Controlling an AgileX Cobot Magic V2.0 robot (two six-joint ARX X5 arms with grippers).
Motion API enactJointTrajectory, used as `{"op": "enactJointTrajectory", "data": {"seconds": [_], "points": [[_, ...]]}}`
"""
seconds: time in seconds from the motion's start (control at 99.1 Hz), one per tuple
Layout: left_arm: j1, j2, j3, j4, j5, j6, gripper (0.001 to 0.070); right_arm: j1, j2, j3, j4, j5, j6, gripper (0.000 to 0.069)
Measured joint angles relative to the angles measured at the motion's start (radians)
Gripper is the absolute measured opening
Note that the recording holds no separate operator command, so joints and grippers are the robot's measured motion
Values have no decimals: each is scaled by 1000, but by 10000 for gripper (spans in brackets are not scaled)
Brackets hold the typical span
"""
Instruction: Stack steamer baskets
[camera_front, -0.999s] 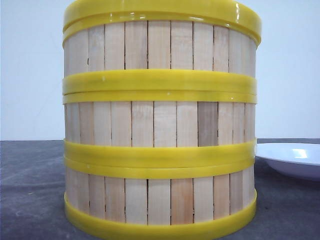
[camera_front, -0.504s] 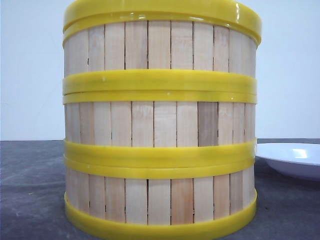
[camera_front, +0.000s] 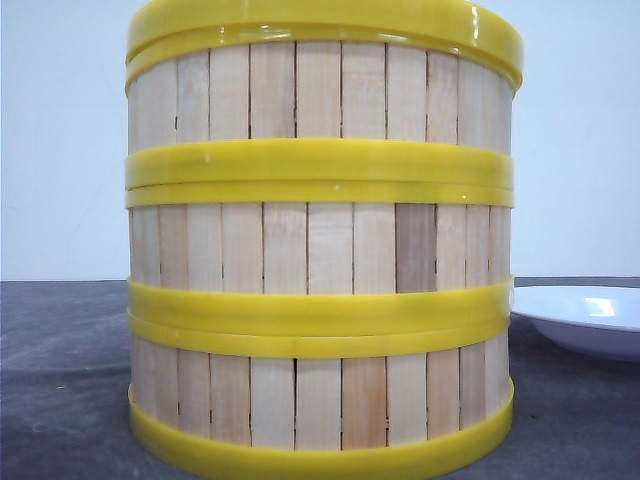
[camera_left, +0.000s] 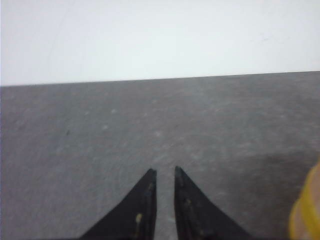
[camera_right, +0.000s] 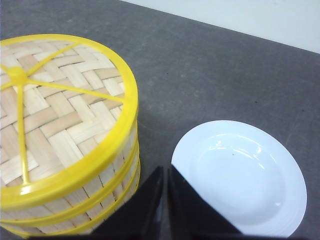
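Plainly, stack: the steamer baskets (camera_front: 320, 250) stand one on another in a single straight column of three on the grey table (camera_front: 60, 380), yellow rims meeting at each joint, walls flush.
Top of stack: a woven lid (camera_right: 55, 110) with a yellow rim and yellow ribs lies flat on the uppermost basket, seen in the right wrist view.
Stack relative to right gripper: the column stands just beside the right gripper (camera_right: 165, 175), on one side of its fingertips and very near them; whether a finger touches the wall cannot be told from this angle.
Right gripper: empty, its two dark fingers drawn nearly together with only a thin slit between them.
Plate: a white plate (camera_right: 240, 177) lies on the table on the other side of the right gripper's tips, near the stack but apart from it.
Left gripper (camera_left: 165, 175): empty, fingers close together with a narrow gap, held low over bare table.
Stack relative to left gripper: only a blurred yellow edge (camera_left: 307, 210), probably a basket rim, shows off to one side of it, well apart from the tips.
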Motion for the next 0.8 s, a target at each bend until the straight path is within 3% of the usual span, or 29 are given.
{"op": "enactJointTrajectory", "data": {"seconds": [0.313,0.797], "points": [[2,-119,-166,6,-102,0,37,0,0,0,0,0,0,9],[2,-192,-217,23,-105,0,37,0,0,0,0,0,0,9]]}}
